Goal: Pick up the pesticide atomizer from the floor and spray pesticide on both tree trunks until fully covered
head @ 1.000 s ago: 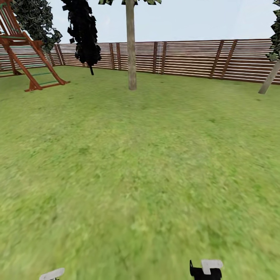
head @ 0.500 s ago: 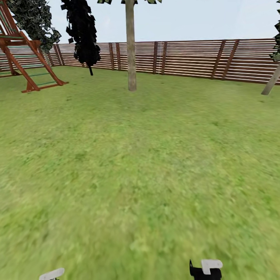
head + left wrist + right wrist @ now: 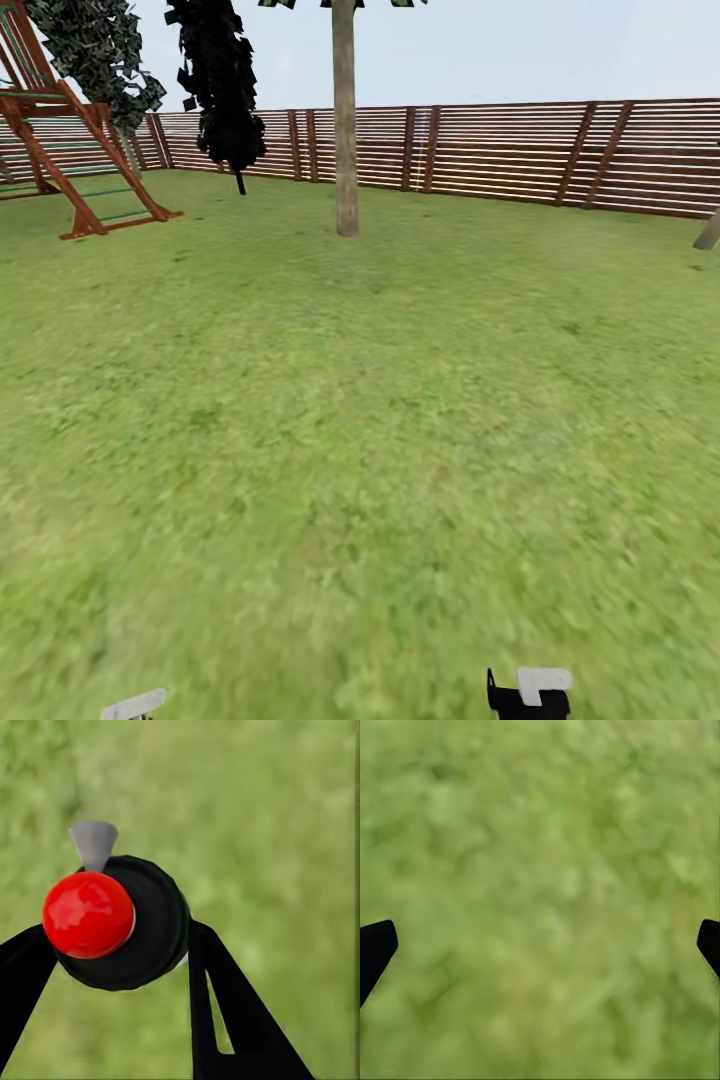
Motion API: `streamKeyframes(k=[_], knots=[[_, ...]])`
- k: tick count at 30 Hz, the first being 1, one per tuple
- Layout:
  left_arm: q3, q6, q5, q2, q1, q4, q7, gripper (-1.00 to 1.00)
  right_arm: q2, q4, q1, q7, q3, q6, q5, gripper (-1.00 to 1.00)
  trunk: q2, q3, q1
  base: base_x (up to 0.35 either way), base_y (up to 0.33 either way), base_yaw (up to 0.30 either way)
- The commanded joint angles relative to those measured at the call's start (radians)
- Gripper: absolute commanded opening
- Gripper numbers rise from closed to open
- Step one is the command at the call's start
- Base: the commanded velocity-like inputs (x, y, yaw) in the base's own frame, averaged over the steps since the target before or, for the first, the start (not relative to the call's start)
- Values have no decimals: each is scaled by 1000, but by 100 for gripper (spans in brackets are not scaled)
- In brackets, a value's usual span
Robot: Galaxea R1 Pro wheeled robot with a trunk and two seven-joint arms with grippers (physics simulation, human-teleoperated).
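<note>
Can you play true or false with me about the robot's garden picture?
1. The left gripper is holding a thing with a red ball on top. True.
2. The right gripper is squeezed shut. False: its fingers are wide apart over grass.
3. The tree trunk stands in front of the wooden fence. True.
4. The climbing frame is blue. False: it is reddish brown.
</note>
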Motion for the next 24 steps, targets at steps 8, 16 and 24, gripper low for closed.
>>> streamKeyframes(k=[8, 16, 24], knots=[[0, 0, 0, 0, 0, 0, 0, -100, 1, 0, 0, 0, 0, 0, 0, 100, 0, 0, 0, 336, 0, 31], [0, 0, 0, 0, 0, 0, 0, -100, 2, 0, 0, 0, 0, 0, 0, 100, 0, 0, 0, 336, 0, 57], [0, 1, 0, 0, 0, 0, 0, -100, 2, 0, 0, 0, 0, 1, 0, 100, 0, 0, 0, 336, 0, 0]])
